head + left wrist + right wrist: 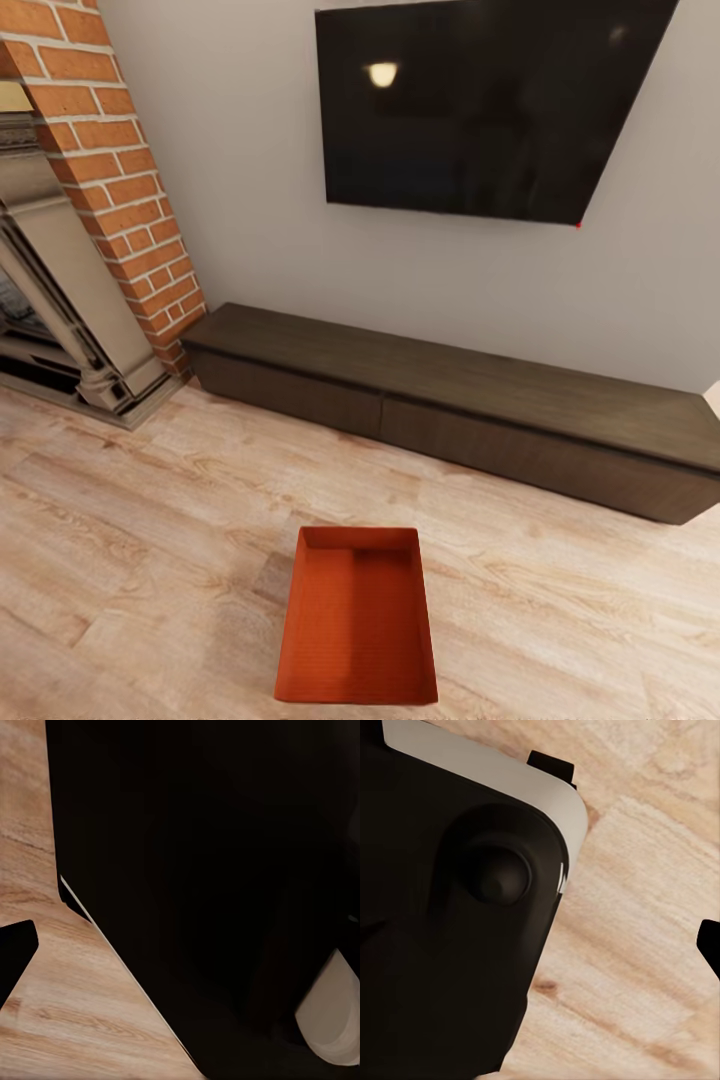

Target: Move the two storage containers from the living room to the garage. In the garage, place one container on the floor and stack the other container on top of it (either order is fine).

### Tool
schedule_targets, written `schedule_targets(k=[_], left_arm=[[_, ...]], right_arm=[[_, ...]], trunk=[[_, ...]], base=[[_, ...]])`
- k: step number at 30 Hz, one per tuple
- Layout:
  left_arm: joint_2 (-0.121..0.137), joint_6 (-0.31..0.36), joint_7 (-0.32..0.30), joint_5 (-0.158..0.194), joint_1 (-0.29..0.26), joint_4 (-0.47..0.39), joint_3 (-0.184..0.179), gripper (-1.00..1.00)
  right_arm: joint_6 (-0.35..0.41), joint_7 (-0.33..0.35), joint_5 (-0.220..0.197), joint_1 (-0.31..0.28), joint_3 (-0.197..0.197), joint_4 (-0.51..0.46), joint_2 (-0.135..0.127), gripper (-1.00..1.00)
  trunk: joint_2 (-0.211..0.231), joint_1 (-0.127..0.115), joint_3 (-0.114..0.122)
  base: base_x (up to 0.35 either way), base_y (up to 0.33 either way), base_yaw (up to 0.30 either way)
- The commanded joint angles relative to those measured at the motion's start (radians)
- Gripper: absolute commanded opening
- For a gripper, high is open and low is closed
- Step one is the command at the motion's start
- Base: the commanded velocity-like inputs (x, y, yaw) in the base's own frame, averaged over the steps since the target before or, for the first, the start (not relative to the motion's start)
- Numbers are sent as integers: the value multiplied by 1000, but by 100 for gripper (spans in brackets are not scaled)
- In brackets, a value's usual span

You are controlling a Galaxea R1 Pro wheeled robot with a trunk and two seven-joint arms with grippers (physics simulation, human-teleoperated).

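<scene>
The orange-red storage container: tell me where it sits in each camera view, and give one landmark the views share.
Head view: the storage container sits bottom centre on the wood-plank floor, in front of the long dark cabinet, apart from it.
Left wrist view: not in it; dark robot body over floor planks.
Right wrist view: not in it; dark robot body over floor planks.
Shared landmark: the light wood-plank floor.

Fireplace (60,290): cut off by the picture's edge, left of the cabinet (450,400).
Television (480,105): top cropped, above the cabinet.
Left wrist: dark robot body (217,885) hides most of the wood floor (67,1020).
Grippers: state unreadable.
</scene>
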Motion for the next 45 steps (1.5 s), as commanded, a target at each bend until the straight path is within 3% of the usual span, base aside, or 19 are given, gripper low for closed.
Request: schedule_targets(k=[1, 45], left_arm=[[0, -2, 0, 7, 0, 0, 4, 100], [0, -5, 0, 7, 0, 0, 4, 100]], right_arm=[[-6, 1, -1, -1, 7, 3, 0, 100], [-6, 1, -1, -1, 8, 3, 0, 100]], trunk=[[0, 0, -2], [0, 0, -72]], base=[[0, 0, 0], [0, 0, 0]])
